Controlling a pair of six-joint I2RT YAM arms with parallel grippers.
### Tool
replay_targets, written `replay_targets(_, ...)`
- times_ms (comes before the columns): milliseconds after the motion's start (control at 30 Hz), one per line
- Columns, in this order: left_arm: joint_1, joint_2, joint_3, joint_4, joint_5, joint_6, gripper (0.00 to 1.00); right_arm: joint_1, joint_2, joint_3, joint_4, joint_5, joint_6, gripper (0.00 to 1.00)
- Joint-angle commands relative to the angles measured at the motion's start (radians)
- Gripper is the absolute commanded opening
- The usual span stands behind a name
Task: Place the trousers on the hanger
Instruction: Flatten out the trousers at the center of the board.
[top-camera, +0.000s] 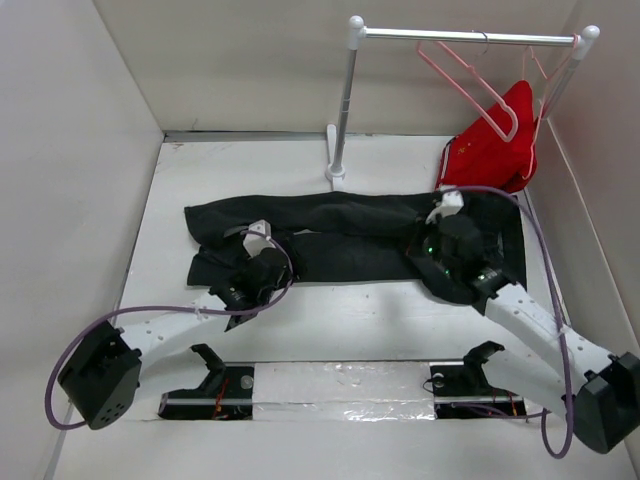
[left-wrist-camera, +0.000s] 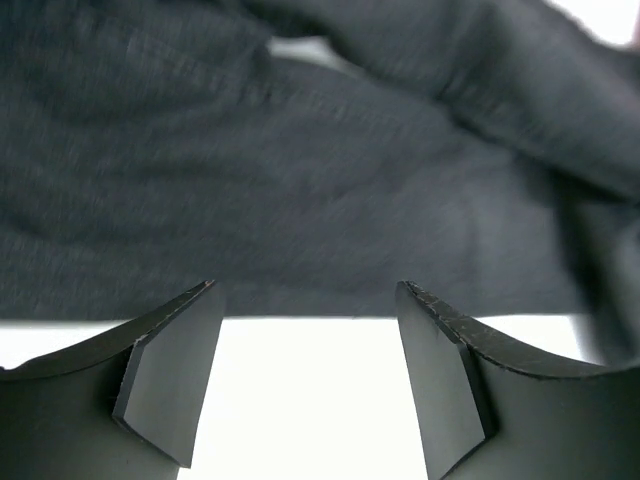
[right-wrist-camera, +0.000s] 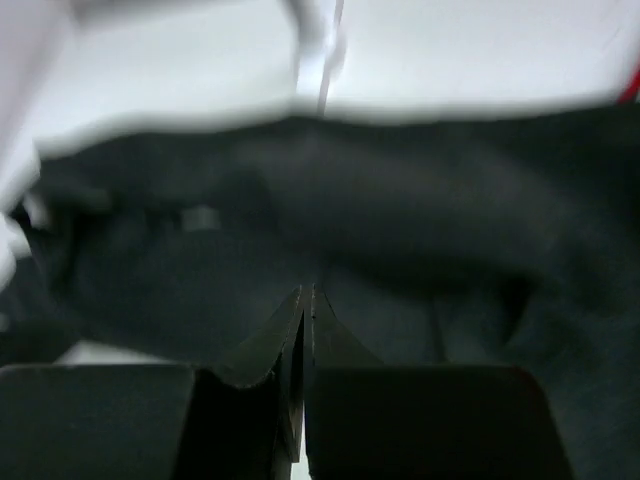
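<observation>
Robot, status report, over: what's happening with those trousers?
Left gripper open, at near edge of trousers. Right gripper shut, over them. Trousers lying on table; hanger empty on rail.

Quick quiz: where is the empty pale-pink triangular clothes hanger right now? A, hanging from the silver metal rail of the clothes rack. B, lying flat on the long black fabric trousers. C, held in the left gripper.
A: the empty pale-pink hanger hangs by its hook from the silver rail, clear of the black trousers, and the left gripper is open with nothing between its fingers.
</observation>
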Motion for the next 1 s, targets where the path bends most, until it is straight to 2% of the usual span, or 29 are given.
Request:
replay_targets(0,-0.022,0.024,-0.006,-0.048,-0.054,-0.018,0.68,0.086,0.021,-0.059,-0.135,0.092,-0.022,0.09)
replay_targets(33,-0.034,0.044,-0.008,-0.051,-0.055,-0.022,0.69,0.086,0.016,-0.097,-0.146,0.112,0.01,0.16)
replay_targets(67,-0.046,0.053,-0.011,-0.051,-0.058,-0.024,0.7,0.076,0.008,-0.116,-0.166,0.126,0.027,0.34)
replay_targets(133,-0.055,0.088,-0.011,-0.068,-0.083,-0.034,0.73,0.054,-0.013,-0.149,-0.177,0.164,0.065,0.48)
replay_targets(167,-0.055,0.1,-0.012,-0.071,-0.087,-0.039,0.73,0.03,-0.044,-0.183,-0.169,0.181,0.073,0.6)
replay_targets(200,-0.055,0.111,-0.015,-0.066,-0.09,-0.05,0.76,0.014,-0.058,-0.191,-0.161,0.181,0.076,0.64)
replay_targets(267,-0.055,0.145,-0.025,-0.054,-0.089,-0.08,0.77,-0.024,-0.085,-0.208,-0.102,0.143,0.056,0.69)
replay_targets(400,-0.031,0.167,-0.054,-0.008,-0.097,-0.159,0.76,-0.033,-0.062,-0.181,-0.068,0.022,0.041,0.68)
replay_targets(567,0.034,0.156,-0.094,0.072,-0.075,-0.174,0.73,0.01,0.025,-0.141,-0.042,0.049,0.027,0.68)
replay_targets(667,0.064,0.171,-0.08,0.076,-0.054,-0.162,0.65,0.01,0.1,-0.113,-0.055,0.063,0.019,0.68)
replay_targets(700,0.074,0.171,-0.083,0.09,-0.048,-0.15,0.5,0.01,0.131,-0.114,-0.033,0.057,0.021,0.68)
replay_targets(767,0.084,0.157,-0.086,0.101,-0.034,-0.131,0.26,0.01,0.151,-0.114,-0.014,0.051,0.025,0.68)
replay_targets(800,0.084,0.144,-0.086,0.078,-0.028,-0.125,0.08,0.01,0.157,-0.113,-0.009,0.042,0.028,0.68)
replay_targets(833,0.084,0.102,-0.071,0.048,-0.043,-0.125,0.0,0.01,0.16,-0.11,-0.009,0.037,0.03,0.68)
replay_targets(900,0.084,0.038,-0.055,-0.078,-0.069,-0.127,0.0,0.01,0.148,-0.099,-0.009,0.037,0.028,0.68)
replay_targets(967,0.084,-0.105,-0.041,-0.162,-0.113,-0.117,0.0,0.01,0.131,-0.09,-0.023,0.046,0.018,0.67)
